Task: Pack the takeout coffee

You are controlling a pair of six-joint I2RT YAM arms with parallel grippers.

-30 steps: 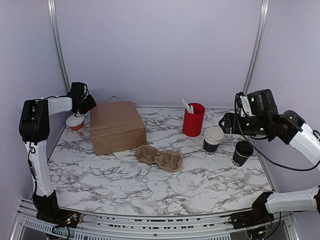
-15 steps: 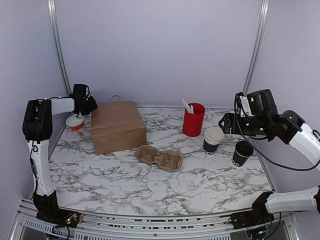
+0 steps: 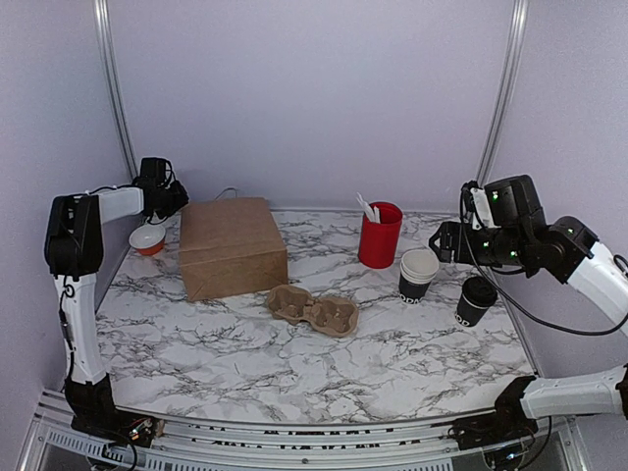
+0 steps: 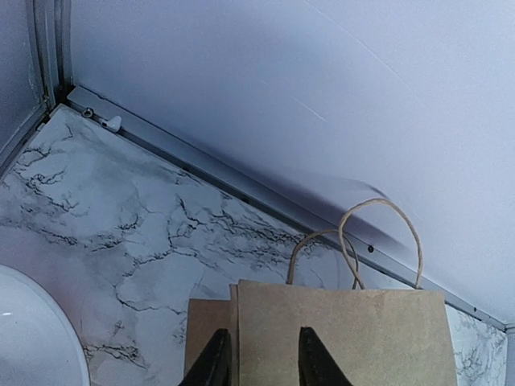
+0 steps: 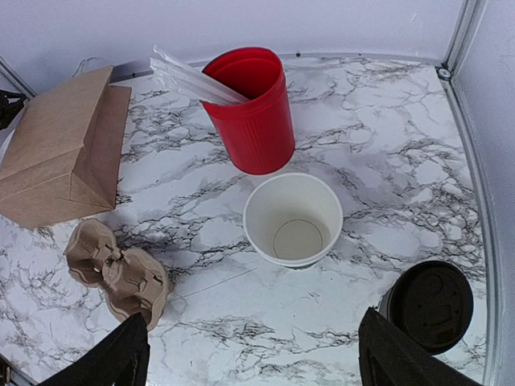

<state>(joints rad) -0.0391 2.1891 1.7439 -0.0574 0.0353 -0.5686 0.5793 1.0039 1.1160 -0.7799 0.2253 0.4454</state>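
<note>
Two cups carry the only writing on show. The lidded coffee has white letters low on its black side, and so does the stack of open cups, but both are too small to read with any confidence. No print shows on the red cup or on the brown bag.

Over to the left gripper, up in the far left corner. Its jaws stand apart with a narrow gap, and the wrist view shows the bag's top edge and twine handles through that gap. I can't tell whether the fingers touch the paper, and nothing is plainly pinched. A white bowl with a red base sits just below it on the table.

Now the right gripper, hanging in the air on the right side. Its jaws are spread wide and there's nothing between them and nothing touching them. From its wrist view the stack is near the middle and white inside, the red cup with its white utensils is beyond it, and the coffee's round black lid is at the lower right.

The coffee stands upright on the marble near the right edge. It is just beside the stack and well apart from the bag, with the cardboard carrier lying empty between the two.
</note>
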